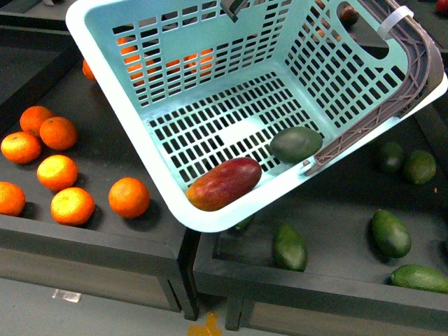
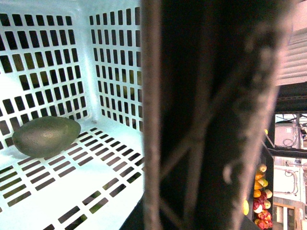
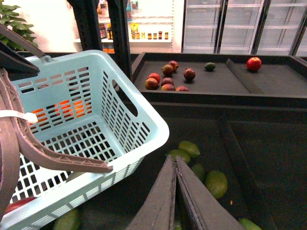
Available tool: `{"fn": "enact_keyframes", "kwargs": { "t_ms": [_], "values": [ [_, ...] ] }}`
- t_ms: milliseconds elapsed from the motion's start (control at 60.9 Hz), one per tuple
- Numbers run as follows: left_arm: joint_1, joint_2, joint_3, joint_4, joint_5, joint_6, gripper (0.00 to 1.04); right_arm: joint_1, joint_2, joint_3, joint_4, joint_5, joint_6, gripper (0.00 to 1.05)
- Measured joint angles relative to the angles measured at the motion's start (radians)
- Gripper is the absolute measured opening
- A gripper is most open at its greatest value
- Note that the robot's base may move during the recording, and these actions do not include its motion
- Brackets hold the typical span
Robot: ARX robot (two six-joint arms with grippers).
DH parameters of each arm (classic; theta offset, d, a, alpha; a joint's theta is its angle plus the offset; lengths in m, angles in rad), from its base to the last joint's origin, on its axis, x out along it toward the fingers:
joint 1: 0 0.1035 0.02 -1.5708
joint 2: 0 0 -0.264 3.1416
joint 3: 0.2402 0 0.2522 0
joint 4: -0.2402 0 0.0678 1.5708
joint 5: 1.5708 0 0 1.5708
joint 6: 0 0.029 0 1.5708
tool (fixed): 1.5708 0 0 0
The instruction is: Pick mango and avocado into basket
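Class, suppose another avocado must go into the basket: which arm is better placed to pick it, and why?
Right. Its gripper, shut and empty, hangs over loose avocados beside the basket; the left wrist camera sits tight against the basket's handle.

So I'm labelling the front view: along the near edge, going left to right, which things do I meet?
Oranges → mango in the basket → avocado in the basket → loose avocados in the right-hand bin.
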Motion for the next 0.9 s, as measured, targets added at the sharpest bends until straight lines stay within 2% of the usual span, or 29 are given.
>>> {"fn": "enact_keyframes", "kwargs": {
  "t_ms": [493,904],
  "values": [
    [0.000,0.000,0.000,0.000,0.002,0.000,0.06,0.000,-0.350,-0.024,-0.311,0.000,0.000,0.02],
    [0.000,0.000,0.000,0.000,0.001,0.000,0.06,0.000,-0.542,-0.024,-0.494,0.000,0.000,0.02]
  ]
}}
